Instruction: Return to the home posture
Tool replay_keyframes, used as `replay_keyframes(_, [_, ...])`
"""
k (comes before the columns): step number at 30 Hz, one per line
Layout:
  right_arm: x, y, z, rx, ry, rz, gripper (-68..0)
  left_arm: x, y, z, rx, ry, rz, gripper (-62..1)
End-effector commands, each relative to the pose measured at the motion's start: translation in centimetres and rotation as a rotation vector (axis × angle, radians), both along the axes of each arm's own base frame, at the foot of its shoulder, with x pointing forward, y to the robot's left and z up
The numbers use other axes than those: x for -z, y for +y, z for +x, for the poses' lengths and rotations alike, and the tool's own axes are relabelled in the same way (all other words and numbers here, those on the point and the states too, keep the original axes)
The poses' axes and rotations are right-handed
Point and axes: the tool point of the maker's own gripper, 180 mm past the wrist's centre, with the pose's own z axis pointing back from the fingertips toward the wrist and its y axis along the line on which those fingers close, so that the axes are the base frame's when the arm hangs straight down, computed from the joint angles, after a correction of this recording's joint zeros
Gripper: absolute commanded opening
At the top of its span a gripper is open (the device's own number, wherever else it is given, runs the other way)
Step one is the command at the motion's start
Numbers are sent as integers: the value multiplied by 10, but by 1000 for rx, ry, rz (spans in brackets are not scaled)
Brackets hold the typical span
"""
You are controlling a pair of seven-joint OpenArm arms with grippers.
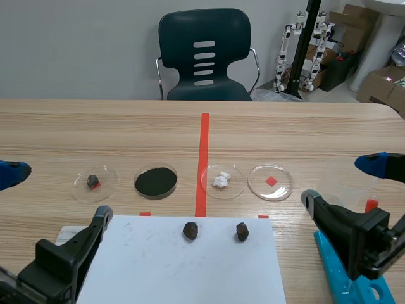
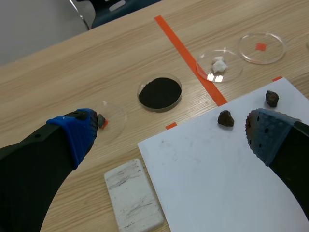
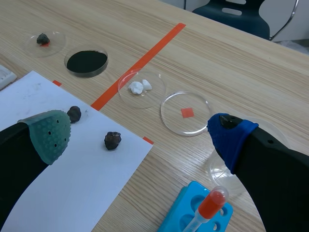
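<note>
Flanking sheet [image 1: 177,269], left end effector [image 2: 171,129], right end effector [image 3: 139,130]

The scene camera sits high between the arms and looks forward along the table [image 1: 297,126] toward a chair [image 1: 204,57] at the far side. The left wrist camera looks forward and down past the left gripper [image 2: 171,129], well above the table. The right wrist camera does the same past the right gripper [image 3: 137,129]. All three views share the white sheet [image 1: 177,266], the orange tape line [image 1: 204,158] and the dish of black powder [image 1: 155,181].
</note>
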Motion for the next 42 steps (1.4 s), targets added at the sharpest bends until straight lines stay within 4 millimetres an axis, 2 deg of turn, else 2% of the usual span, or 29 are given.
replay_keyframes(1, [-11,2,3,-5,-34,16,-84,-16,-13,-3,47,-36,-33,14])
replay_keyframes(4, [-11,2,3,-5,-34,16,-84,-25,-22,-10,87,-55,-70,14])
replay_keyframes(8, [-11,2,3,-5,-34,16,-84,-30,-23,-9,79,-55,-112,14])
replay_keyframes(42, [-11,2,3,-5,-34,16,-84,-30,-22,-8,72,-51,-129,14])
